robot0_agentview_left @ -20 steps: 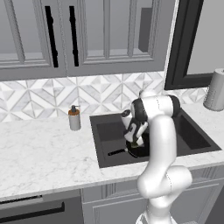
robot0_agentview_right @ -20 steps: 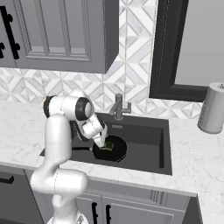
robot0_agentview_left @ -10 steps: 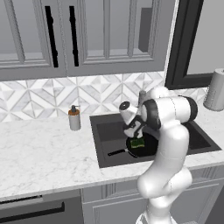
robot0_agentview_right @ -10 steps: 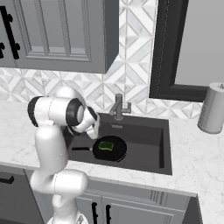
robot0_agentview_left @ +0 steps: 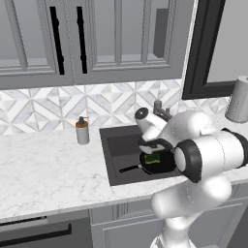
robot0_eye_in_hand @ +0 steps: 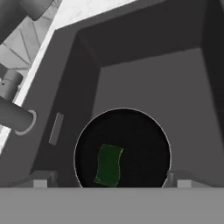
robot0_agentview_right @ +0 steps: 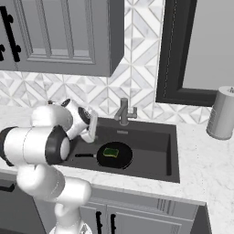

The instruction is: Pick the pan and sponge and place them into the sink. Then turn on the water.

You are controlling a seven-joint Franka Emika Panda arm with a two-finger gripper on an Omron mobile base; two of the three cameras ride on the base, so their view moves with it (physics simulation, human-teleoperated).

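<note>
Raised clear since the earlier frame, the gripper (robot0_agentview_right: pixel 93 124) hangs with jaws spread and empty above the sink (robot0_agentview_right: pixel 155 141), where the sponge (robot0_agentview_right: pixel 110 152) lies inside the pan (robot0_agentview_right: pixel 115 156), faucet (robot0_agentview_right: pixel 124 111) just beyond.

We note the sink (robot0_agentview_right: pixel 151 137) set into the counter (robot0_agentview_left: pixel 48 174), below the wall cabinets (robot0_agentview_left: pixel 87 38). The pan (robot0_agentview_right: pixel 121 157) lies on the sink floor toward the near left, its handle (robot0_agentview_right: pixel 85 156) pointing left. The sponge (robot0_agentview_right: pixel 110 152) lies inside the pan. The faucet (robot0_agentview_right: pixel 124 111) stands at the sink's far rim, behind the pan. The soap dispenser (robot0_agentview_left: pixel 82 130) stands on the counter left of the sink, near the backsplash. A paper towel roll (robot0_agentview_right: pixel 221 113) stands on the counter right of the sink, by the window (robot0_agentview_right: pixel 201 45).
</note>
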